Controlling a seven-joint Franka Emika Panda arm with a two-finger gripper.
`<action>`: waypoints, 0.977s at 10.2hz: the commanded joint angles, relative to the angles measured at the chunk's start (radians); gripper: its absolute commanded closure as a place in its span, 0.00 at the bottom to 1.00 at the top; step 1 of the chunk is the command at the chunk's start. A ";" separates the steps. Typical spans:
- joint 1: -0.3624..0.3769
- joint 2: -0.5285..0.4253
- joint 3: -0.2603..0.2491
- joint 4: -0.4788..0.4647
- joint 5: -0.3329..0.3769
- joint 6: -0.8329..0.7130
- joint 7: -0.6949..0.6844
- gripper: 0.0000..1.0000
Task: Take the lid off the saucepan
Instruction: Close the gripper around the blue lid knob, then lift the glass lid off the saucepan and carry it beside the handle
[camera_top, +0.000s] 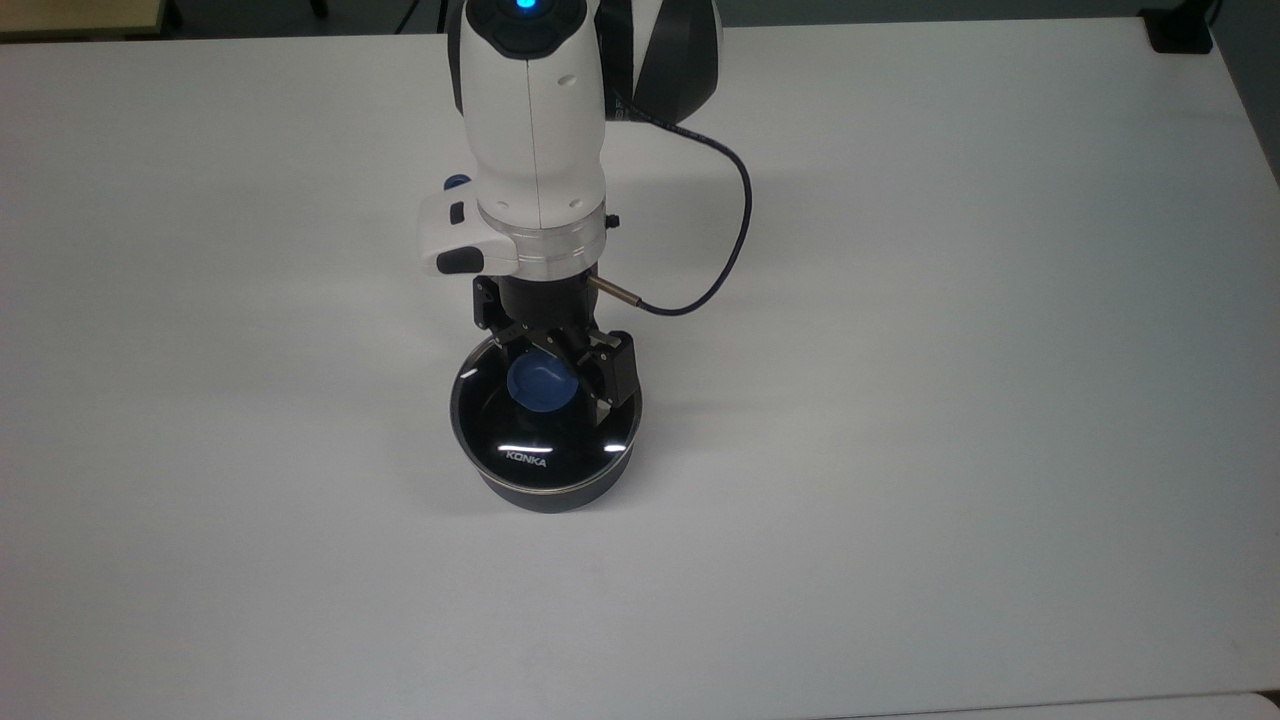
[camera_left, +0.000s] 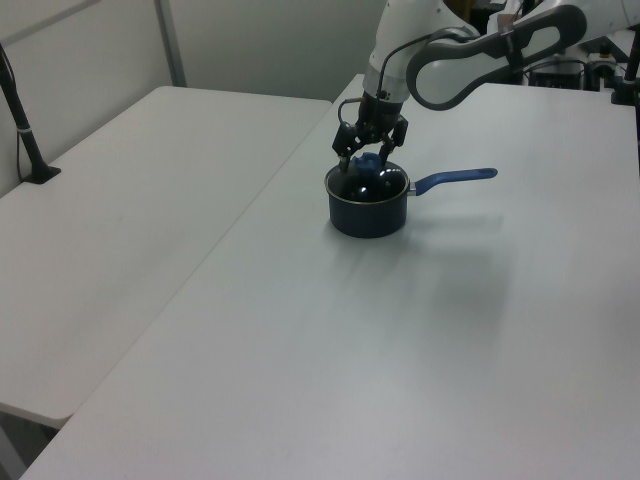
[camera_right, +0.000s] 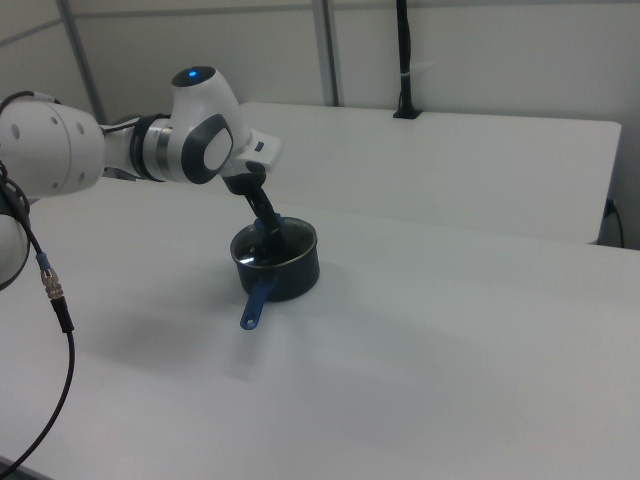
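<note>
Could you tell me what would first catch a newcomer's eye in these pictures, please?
The white arm reaching down over the saucepan, which stands alone mid-table. Its hand straddles the blue knob of the glass lid, fingers open either side, the lid seated on the pan. The long blue handle juts toward the left view's right.
</note>
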 joint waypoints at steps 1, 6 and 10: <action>0.013 0.017 -0.007 0.007 -0.018 0.027 0.044 0.16; -0.027 -0.109 -0.004 -0.021 -0.001 -0.090 -0.143 0.52; -0.216 -0.477 0.044 -0.274 0.120 -0.526 -0.866 0.51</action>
